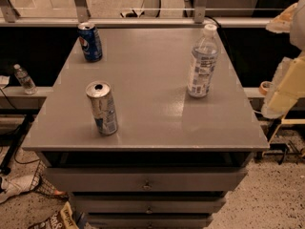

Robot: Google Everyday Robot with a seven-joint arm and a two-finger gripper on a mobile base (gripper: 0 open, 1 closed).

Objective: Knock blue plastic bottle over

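Observation:
The blue plastic bottle (202, 63) is a clear water bottle with a white cap and a pale blue-and-white label. It stands upright on the right side of the grey cabinet top (147, 85). My pale arm (286, 87) comes in at the right edge of the view, beyond the cabinet's right side. My gripper (287, 19) is at the upper right edge, to the right of the bottle and slightly in front of it, well apart from it.
A dark blue Pepsi can (90, 42) stands at the back left of the top. A silver can (102, 108) stands at the front left. A small bottle (23, 78) sits on a low ledge to the left. Drawers (145, 180) are below the top.

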